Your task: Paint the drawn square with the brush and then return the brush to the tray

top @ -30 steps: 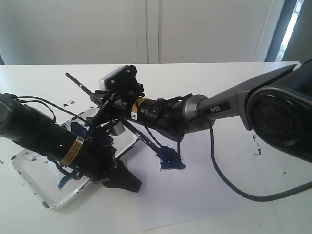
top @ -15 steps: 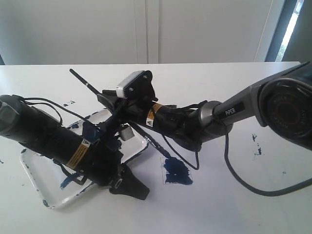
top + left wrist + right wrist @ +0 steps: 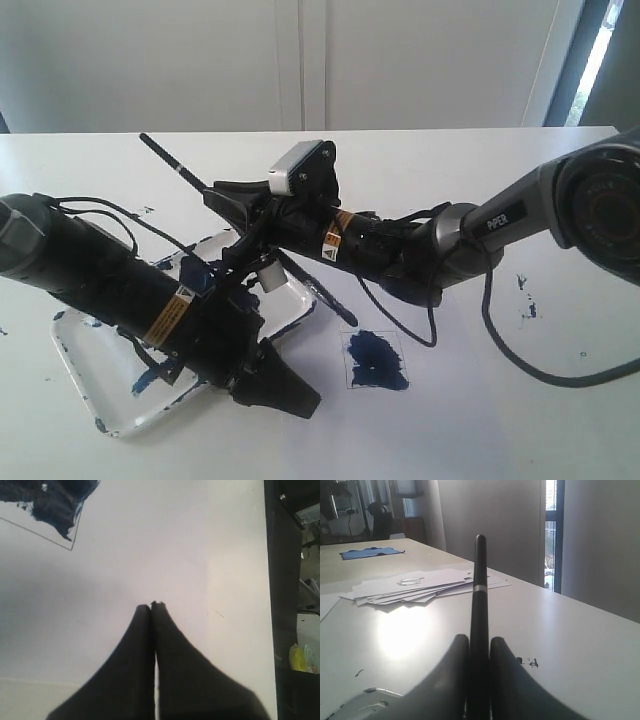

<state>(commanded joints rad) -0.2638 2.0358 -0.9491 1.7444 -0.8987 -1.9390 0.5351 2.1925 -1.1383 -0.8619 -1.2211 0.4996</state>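
Observation:
The brush (image 3: 171, 162), long and black-handled, slants across the exterior view with its wet tip hanging just above the paper, up and left of the drawn square (image 3: 376, 360). Dark blue paint smears most of that square's inside; a corner of the drawn square (image 3: 51, 506) also shows in the left wrist view. My right gripper (image 3: 216, 193) is shut on the brush (image 3: 480, 580), whose handle sticks out past the fingers (image 3: 501, 652). The paint-blotched white tray (image 3: 100, 350) lies under my left arm. My left gripper (image 3: 298, 398) is shut and empty, low over the paper beside the tray's near corner.
The white paper sheet (image 3: 450, 400) carries the square. Blue paint specks (image 3: 527, 308) dot the table to the right. A stack of papers (image 3: 420, 587) and a blue cloth (image 3: 370, 553) lie far off. The right arm's black cable (image 3: 540, 372) loops over the table.
The brush tip was on the square a second ago and is now lifted off it. The right gripper has risen with the brush. The left arm has slid slightly nearer.

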